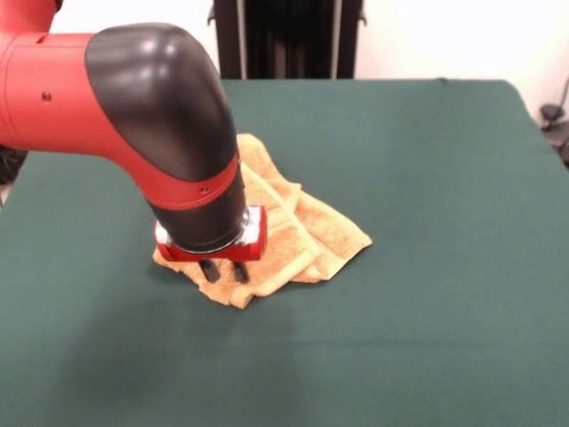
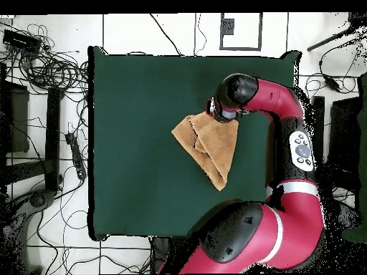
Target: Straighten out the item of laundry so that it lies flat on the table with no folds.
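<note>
The orange-tan towel (image 1: pixel 302 227) lies crumpled in several overlapping folds on the green table (image 1: pixel 427 160), left of centre in the front view. In the overhead view the towel (image 2: pixel 208 147) forms a folded, pointed shape right of the table's (image 2: pixel 136 143) middle. My gripper (image 1: pixel 224 271) points straight down at the towel's near left corner. Its two dark fingers (image 1: pixel 210 269) stand apart over the cloth, tips down at table height. In the overhead view the wrist hides the gripper (image 2: pixel 219 109) above the towel's far corner. No white tag shows.
The arm's black elbow and red link (image 1: pixel 151 98) hang over the table's left part in the front view and hide part of the towel. Cables and stands (image 2: pixel 50 71) lie on the floor around the table.
</note>
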{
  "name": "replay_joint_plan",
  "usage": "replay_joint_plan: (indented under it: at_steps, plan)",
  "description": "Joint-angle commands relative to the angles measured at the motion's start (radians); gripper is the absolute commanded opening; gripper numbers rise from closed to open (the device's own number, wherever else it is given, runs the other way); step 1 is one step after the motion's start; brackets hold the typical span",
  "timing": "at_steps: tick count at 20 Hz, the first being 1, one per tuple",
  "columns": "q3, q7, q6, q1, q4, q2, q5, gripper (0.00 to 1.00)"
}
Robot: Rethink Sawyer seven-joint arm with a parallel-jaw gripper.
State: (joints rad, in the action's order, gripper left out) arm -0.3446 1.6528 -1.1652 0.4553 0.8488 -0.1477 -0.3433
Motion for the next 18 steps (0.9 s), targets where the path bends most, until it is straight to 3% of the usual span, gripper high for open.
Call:
replay_joint_plan:
  at_steps: [1,12,18]
  plan:
    - [-0.066,-0.275,-0.021,-0.034,-0.030,0.143,-0.067,0.00]
    - [-0.062,-0.296,-0.085,-0.043,-0.057,0.149,-0.061,0.00]
    - [-0.045,-0.296,-0.183,-0.067,-0.098,0.135,-0.073,0.00]
